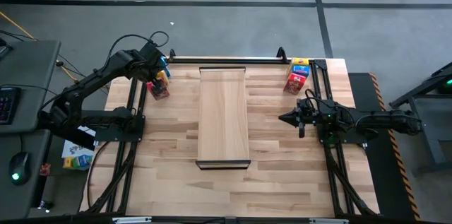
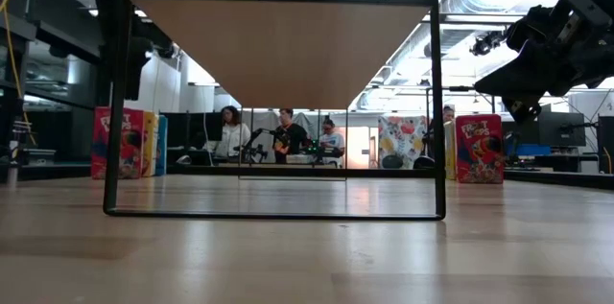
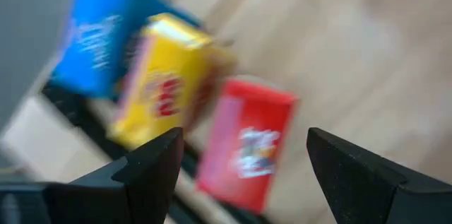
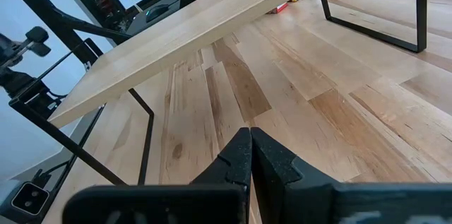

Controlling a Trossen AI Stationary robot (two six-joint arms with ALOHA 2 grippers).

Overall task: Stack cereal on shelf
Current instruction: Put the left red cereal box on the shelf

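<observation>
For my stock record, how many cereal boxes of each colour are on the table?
Red boxes: 2
Blue boxes: 2
Yellow boxes: 2
Total: 6

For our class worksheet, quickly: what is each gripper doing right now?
Left gripper: open, empty, hovering by the red cereal box.
Right gripper: shut, empty, waiting above the table.
</observation>
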